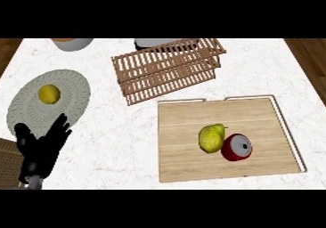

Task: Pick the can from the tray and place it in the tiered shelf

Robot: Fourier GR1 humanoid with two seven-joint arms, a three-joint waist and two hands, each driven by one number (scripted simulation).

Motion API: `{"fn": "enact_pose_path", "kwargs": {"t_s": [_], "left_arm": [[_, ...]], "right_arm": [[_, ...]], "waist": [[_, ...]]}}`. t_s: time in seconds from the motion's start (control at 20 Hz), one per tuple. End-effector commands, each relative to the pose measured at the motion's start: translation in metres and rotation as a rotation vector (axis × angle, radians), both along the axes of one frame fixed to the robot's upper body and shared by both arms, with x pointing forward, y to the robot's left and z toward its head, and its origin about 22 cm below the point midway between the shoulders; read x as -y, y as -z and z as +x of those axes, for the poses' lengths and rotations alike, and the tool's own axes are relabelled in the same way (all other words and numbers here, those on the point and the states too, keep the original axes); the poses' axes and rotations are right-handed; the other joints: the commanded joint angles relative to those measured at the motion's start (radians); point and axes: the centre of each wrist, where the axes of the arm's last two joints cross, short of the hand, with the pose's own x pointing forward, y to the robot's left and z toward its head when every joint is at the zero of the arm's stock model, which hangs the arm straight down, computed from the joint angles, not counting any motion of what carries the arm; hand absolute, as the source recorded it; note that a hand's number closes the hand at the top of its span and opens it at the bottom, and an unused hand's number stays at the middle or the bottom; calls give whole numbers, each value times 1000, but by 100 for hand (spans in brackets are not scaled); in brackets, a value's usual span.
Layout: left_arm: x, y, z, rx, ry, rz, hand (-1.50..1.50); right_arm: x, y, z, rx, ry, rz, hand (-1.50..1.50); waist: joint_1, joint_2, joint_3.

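Head view, looking steeply down: a red can (236, 147) stands upright on the wooden tray (192, 164), touching a yellow-green pear (211, 137) just to its left. Beyond the tray's far left corner stands the tiered shelf (167, 69) of wooden slats — nothing sits on it. On the white counter (120, 142) to the left, a grey round mat (67, 109) carries a yellow lemon (49, 94). At the lower left the left hand (39, 147) rests with fingers straight and spread, pointing up, holding nothing — well apart from the can. Two grey vessels are cut off at the far edge.
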Motion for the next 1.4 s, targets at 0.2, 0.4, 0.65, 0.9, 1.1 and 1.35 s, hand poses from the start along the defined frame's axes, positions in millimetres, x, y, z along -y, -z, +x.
{"fn": "enact_pose_path", "kwargs": {"t_s": [0.2, 0.4, 0.65, 0.9, 1.1, 1.35], "left_arm": [[13, -10, 26, 9, 52, -12, 0], [20, -8, 24, 18, 93, -16, 0], [20, -15, 26, 19, 118, -15, 0], [26, -5, 30, 9, 113, 6, 0], [30, -11, 28, 10, 121, 7, 0], [19, -7, 25, 5, 117, 6, 0]], "right_arm": [[-47, -79, -35, -203, -23, -9, -150], [-44, -83, -10, -248, 106, 5, -150], [-34, -77, 24, -334, 203, -27, -150], [-49, -85, 39, -436, 204, -9, -150], [-64, -68, 65, -531, 175, -32, -150], [-84, -46, 89, -609, 156, -56, -150]], "waist": [[54, 19, -2], [96, 24, -2], [114, 25, -1], [106, 24, -3], [114, 21, 0], [112, 21, 0]]}}
